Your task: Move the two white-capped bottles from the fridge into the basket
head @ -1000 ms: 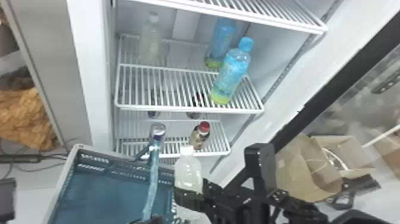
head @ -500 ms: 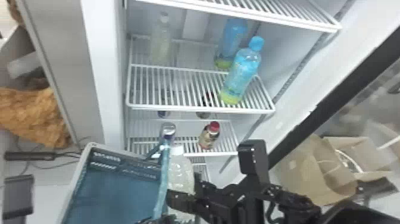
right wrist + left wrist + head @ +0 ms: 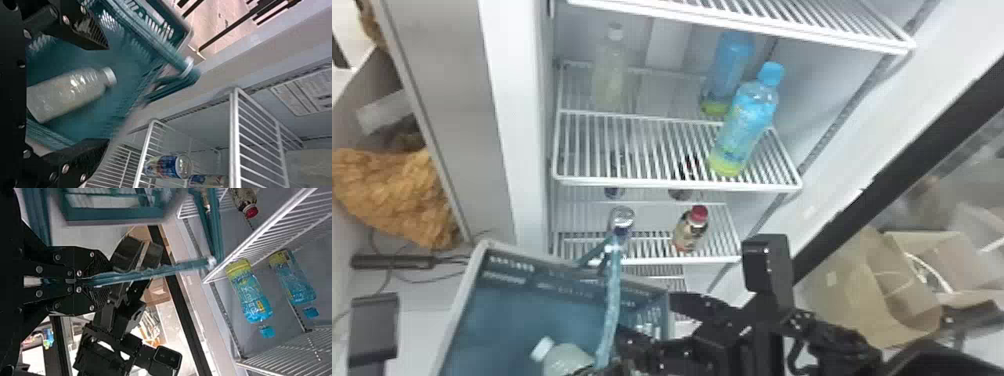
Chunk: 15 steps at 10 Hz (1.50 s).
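In the head view, the basket [image 3: 454, 310] fills the lower left of the frame, just in front of the open fridge [image 3: 514, 100]. One white-capped bottle [image 3: 567, 359] is inside it at the bottom edge, tilted, its cap toward the upper left. The right gripper [image 3: 647, 320] is at the lower centre, over the basket's right side. In the right wrist view its fingers stand wide apart, and that bottle lies between them with a gap to each, clamped by neither.

The left gripper [image 3: 604, 369] is at the bottom edge, left of centre. Its fingers are clamped on the basket handle [image 3: 613, 305], as the left wrist view shows. The handle rises from there toward the middle of the head view.

The other white-capped bottle [image 3: 611, 75] stands in the fridge, upper left of centre, toward the back of the middle shelf [image 3: 677, 182]. On the same shelf, to the right, stand two blue-capped bottles: a rear one [image 3: 729, 65] and a front one [image 3: 744, 125]. Near the centre, on the shelf below, are a can [image 3: 622, 220] and, to its right, a red-capped bottle [image 3: 691, 230].

A shaggy orange-brown thing [image 3: 394, 197] is at the left edge, and an open cardboard box [image 3: 862, 295] is at the lower right.
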Motion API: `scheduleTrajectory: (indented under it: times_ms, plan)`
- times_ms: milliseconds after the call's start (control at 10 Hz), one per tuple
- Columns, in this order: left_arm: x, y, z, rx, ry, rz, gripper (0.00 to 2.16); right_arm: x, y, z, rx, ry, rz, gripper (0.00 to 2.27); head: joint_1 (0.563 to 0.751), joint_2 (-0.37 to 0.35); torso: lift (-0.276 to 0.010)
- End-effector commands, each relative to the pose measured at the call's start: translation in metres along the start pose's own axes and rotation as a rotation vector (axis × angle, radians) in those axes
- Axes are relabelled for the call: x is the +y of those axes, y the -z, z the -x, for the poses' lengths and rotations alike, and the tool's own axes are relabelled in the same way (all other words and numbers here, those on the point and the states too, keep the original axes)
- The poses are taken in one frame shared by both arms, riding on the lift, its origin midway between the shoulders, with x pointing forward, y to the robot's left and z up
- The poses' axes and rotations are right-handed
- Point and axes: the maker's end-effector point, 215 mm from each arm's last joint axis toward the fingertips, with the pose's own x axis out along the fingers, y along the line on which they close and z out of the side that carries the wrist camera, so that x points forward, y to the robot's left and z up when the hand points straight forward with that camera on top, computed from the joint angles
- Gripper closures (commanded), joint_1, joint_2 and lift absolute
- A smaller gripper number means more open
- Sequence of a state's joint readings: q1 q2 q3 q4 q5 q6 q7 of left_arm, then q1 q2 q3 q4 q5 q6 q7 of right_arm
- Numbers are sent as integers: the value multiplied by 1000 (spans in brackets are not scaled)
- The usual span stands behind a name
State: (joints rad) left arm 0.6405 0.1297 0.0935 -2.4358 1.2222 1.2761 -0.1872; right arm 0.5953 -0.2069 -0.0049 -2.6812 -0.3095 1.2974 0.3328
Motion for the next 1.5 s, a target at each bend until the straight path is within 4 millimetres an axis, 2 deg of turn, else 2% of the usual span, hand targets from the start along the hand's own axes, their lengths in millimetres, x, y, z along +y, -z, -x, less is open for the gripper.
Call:
scheduleTrajectory:
  times_ms: [0, 200, 600, 1000, 1200, 1400]
  plan:
    - [0, 1, 0, 2, 1, 0, 1194, -4, -12, 4, -43, 21, 12, 110, 695, -283, 0]
    - [0, 1, 0, 1, -1, 2, 1194, -21, -44, 22, -149, 102, 65, 110, 695, -298, 0]
    - [-1, -1, -1, 0, 1, -3, 1194, -23, -103, 35, -353, 130, 146, 81, 695, -306, 0]
    - [-3, 0, -3, 7, 10, -8, 1194, -38, -172, 41, -635, 153, 242, 33, 695, -298, 0]
    - [-4, 0, -4, 6, 11, -8, 1194, -50, -184, 37, -686, 182, 279, 28, 695, -292, 0]
    - [0, 2, -4, 9, 8, 1, 1194, -73, -192, 15, -725, 198, 286, 27, 695, -294, 0]
